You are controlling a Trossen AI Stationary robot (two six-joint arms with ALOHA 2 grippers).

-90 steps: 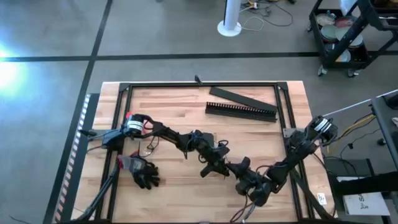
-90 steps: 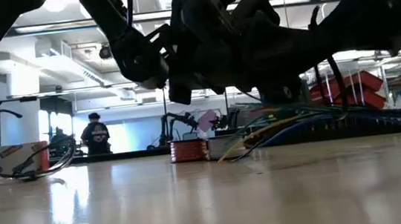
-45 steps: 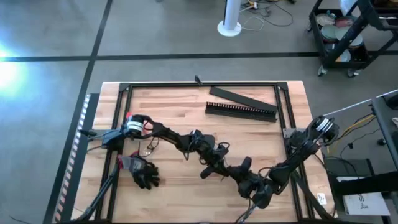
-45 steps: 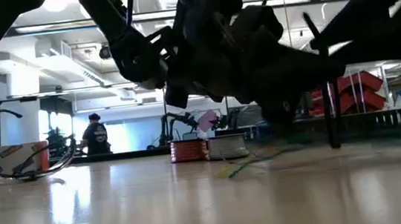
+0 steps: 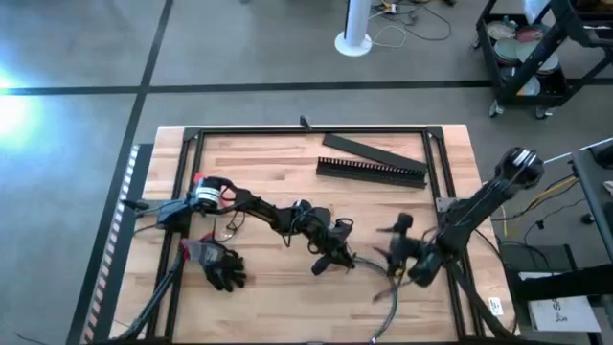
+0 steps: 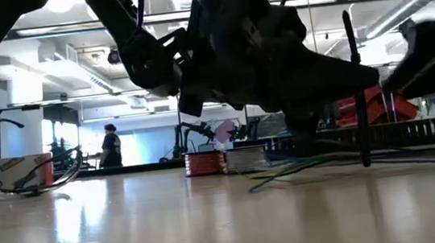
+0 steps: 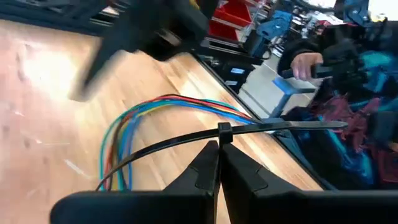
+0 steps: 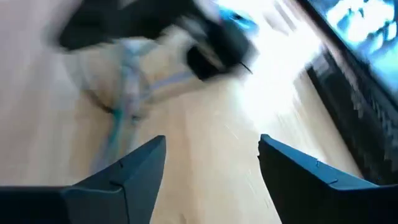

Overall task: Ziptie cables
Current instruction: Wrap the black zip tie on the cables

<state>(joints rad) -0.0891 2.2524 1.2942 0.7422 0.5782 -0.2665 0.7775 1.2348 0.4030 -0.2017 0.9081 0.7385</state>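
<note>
The cables (image 7: 155, 106) are a bundle of red, orange and blue cords curving over the wooden table, also seen low on the table (image 6: 303, 169) and near the front edge (image 5: 385, 295). The ziptie (image 7: 280, 126), a thin black strip, crosses them; in the low view the ziptie (image 6: 355, 83) stands upright. My left gripper (image 7: 217, 149), mid-table (image 5: 330, 261), is shut at the ziptie's head. My right gripper (image 8: 211, 162) is open with nothing between its fingers, a little to the right of the left one (image 5: 391, 247). My left gripper has its shut fingertips on the ziptie right at its small square head (image 7: 224, 130), with the fingers lying across the strip. The strip is held up off the table. Its tail runs free past the head, and the cables hang slack from its other side.
A black comb-toothed duct (image 5: 372, 170) and a flat black bar (image 5: 359, 147) lie at the far side. A black glove (image 5: 222, 268) and thin wire loops (image 5: 230, 225) lie at the left. A person's hand (image 7: 308, 62) shows beyond the table edge.
My right gripper has opened and drawn back from the left gripper toward the table's right edge, rising. The ziptie's tail now stands free, and the cable bundle has dropped lower onto the table.
</note>
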